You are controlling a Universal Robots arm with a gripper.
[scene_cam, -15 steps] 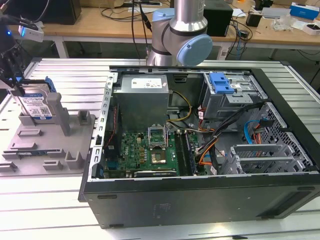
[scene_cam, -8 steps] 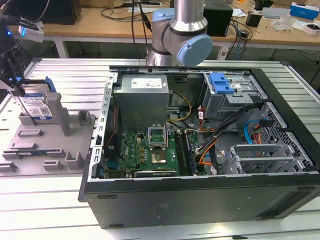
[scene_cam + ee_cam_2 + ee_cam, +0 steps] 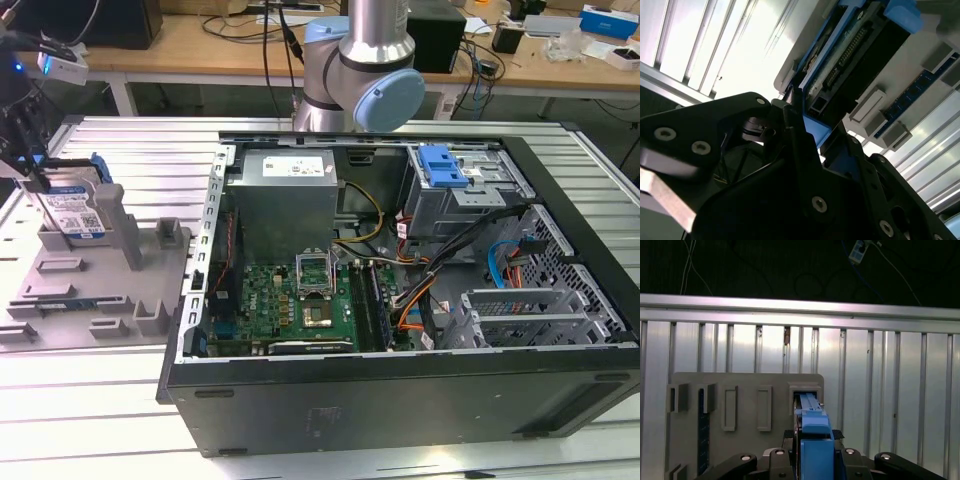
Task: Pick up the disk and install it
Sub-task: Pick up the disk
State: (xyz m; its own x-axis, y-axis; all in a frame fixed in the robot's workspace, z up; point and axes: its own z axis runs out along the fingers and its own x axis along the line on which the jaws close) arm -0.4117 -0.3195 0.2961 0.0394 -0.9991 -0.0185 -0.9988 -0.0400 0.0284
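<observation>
The slatted metal table (image 3: 120, 140) spreads beneath the claw (image 3: 814, 437). The open computer case (image 3: 400, 390) lies well apart from the claw, toward the exterior view's right, with a blue latch (image 3: 442, 165) on its drive bay. The arm (image 3: 365, 70) rises behind the case. The grey holder (image 3: 110, 285) sits directly under the claw. The disk (image 3: 78, 212) stands on edge in a holder slot. The claw is clenched on the disk's blue bracket, with a finger (image 3: 799, 150) pressed against each side.
</observation>
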